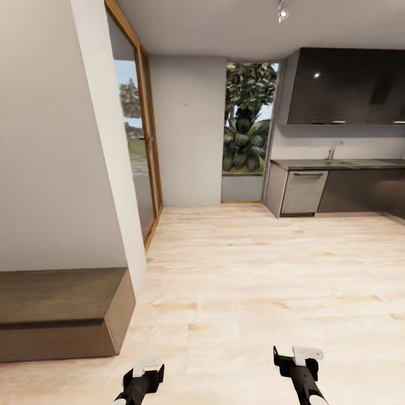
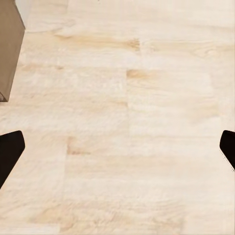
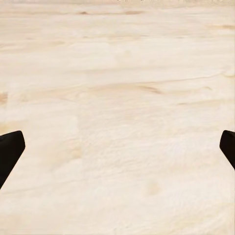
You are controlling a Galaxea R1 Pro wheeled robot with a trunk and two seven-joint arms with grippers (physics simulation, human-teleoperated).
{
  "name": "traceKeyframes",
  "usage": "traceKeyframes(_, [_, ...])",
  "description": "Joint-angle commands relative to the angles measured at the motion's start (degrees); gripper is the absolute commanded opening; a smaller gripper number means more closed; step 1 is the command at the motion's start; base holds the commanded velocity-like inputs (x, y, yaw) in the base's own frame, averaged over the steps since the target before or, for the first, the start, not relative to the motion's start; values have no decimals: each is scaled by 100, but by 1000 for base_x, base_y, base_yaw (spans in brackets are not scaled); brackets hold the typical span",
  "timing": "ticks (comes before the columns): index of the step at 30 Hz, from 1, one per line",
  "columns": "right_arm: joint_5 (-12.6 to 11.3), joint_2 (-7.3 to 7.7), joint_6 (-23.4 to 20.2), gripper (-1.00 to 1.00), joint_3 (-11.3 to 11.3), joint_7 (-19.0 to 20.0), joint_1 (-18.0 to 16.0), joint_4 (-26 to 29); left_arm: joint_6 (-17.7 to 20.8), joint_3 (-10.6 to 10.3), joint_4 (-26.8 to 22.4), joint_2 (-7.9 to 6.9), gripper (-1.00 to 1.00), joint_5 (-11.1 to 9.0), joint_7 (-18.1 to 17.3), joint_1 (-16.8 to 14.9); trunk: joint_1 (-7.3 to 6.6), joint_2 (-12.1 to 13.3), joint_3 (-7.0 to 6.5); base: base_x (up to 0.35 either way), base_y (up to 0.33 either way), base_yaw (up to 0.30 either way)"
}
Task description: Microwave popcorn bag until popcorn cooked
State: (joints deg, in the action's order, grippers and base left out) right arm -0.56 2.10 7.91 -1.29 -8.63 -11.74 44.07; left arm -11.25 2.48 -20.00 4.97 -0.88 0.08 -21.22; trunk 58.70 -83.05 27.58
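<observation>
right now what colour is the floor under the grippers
Pale blond wood planks with light grain, best in the right wrist view.

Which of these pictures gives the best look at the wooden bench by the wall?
The head view: the wooden bench shows its whole top and front, low against the white wall. The left wrist view catches just a brown corner of it; the right wrist view looks at floor.
</observation>
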Motion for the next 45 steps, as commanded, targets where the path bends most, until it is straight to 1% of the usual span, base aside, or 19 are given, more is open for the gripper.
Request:
traceKeyframes(1, [-6,1,18,100,6,-16,-3,-4,-18,24,4,4,100,-9,-4,-5,3,-3,6,330,-125,0])
traceKeyframes(4, [-6,1,18,100,6,-16,-3,-4,-18,24,5,4,100,-9,0,-5,3,-3,6,330,-125,-13])
traceKeyframes(7, [-6,1,18,100,6,-16,-3,-4,-18,24,4,4,100,-9,0,-5,3,-3,6,330,-125,-218])
traceKeyframes(45, [-6,1,18,100,6,-16,-12,-10,-18,24,5,4,100,-9,1,-5,3,-3,6,343,-7,-298])
